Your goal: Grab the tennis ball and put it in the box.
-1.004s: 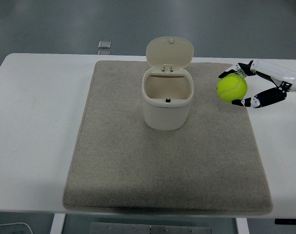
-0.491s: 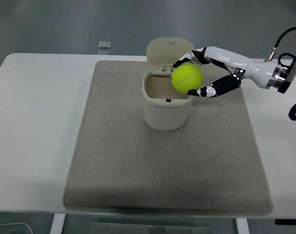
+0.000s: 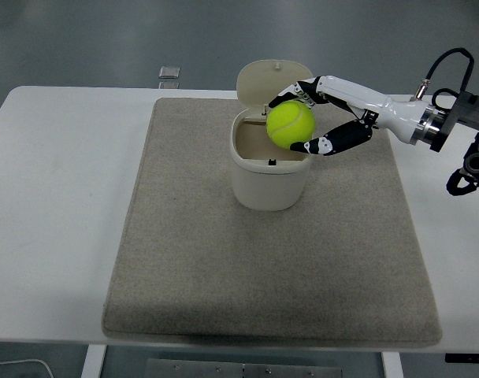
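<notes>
Head view: the right hand [image 3: 326,118] reaches in from three o'clock, its fingers [image 3: 334,144] clasped around the tennis ball [image 3: 291,124]. The ball hangs over the open mouth of the cream box [image 3: 269,169], toward the rim's two o'clock side. The box's hinged lid [image 3: 263,81] stands up at twelve o'clock. The box sits on a grey mat [image 3: 224,260] covering the white table [image 3: 58,197].
</notes>
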Motion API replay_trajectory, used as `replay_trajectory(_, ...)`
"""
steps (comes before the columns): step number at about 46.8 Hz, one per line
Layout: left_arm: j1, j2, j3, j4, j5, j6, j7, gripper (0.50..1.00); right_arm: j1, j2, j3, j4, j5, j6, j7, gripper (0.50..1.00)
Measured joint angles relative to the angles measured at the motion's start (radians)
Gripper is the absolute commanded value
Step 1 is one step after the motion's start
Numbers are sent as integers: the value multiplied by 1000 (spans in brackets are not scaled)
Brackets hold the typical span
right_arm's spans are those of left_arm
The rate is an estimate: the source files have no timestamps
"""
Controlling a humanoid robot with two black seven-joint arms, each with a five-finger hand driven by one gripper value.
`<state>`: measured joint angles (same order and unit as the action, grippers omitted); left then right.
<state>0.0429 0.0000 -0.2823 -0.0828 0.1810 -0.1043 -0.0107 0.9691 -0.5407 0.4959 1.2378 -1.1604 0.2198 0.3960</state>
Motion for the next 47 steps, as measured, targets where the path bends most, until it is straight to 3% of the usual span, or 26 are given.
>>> replay_trajectory(2, 0, 0, 0, 0, 0, 0, 0, 992, -1, 1, 0, 0, 0, 0, -2, 713)
replay_trajectory(20, 0, 0, 0, 0, 0, 0, 0, 992, -6, 5, -2, 0, 1, -1, -5, 854)
replay_trajectory(47, 0, 0, 0, 0, 0, 0, 0, 992, -7, -15, 0, 4, 23, 18, 3, 858)
